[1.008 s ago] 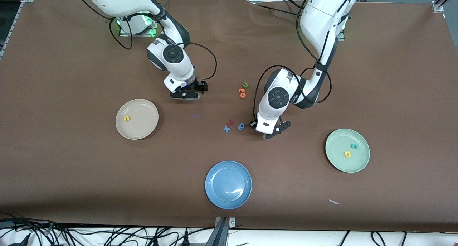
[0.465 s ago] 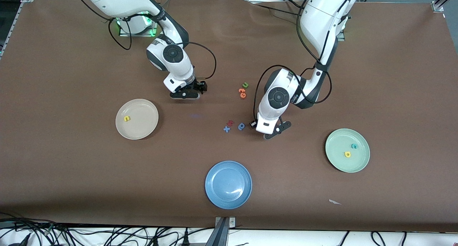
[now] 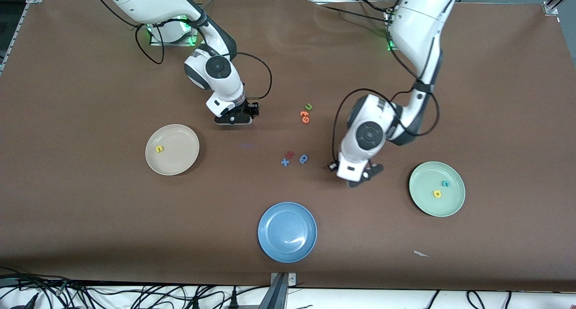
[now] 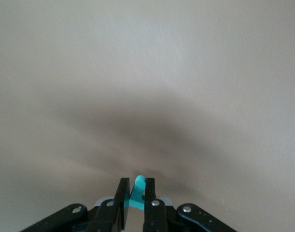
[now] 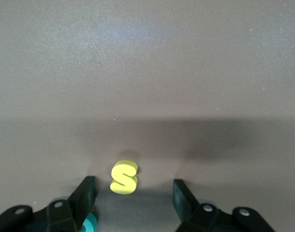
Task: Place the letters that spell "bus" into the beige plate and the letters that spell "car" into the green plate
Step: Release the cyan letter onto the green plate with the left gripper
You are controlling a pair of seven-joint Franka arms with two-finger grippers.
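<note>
My left gripper (image 3: 358, 177) (image 4: 136, 191) is shut on a small teal letter (image 4: 138, 193), seen edge-on, over bare table between the loose letters and the green plate (image 3: 425, 178). That plate holds a teal "c" (image 3: 445, 183) and a yellow "a" (image 3: 436, 194). My right gripper (image 3: 234, 118) (image 5: 134, 193) is open and low at the table, one finger on each side of a yellow "s" (image 5: 124, 177) without touching it. Another teal letter (image 5: 90, 224) peeks out by one finger. The beige plate (image 3: 182, 158) holds a yellow "u" (image 3: 159, 149).
A green "u" (image 3: 308, 106) and orange letters (image 3: 305, 116) lie mid-table. Nearer the camera lie a red letter (image 3: 290, 154), a blue "x" (image 3: 285, 162) and a blue rounded letter (image 3: 303, 158). A blue plate (image 3: 287, 231) sits near the front edge, a paper scrap (image 3: 420, 253) beside it.
My left gripper closed on the teal letter, then moved away from the blue letter toward the green plate. My right arm has hardly moved.
</note>
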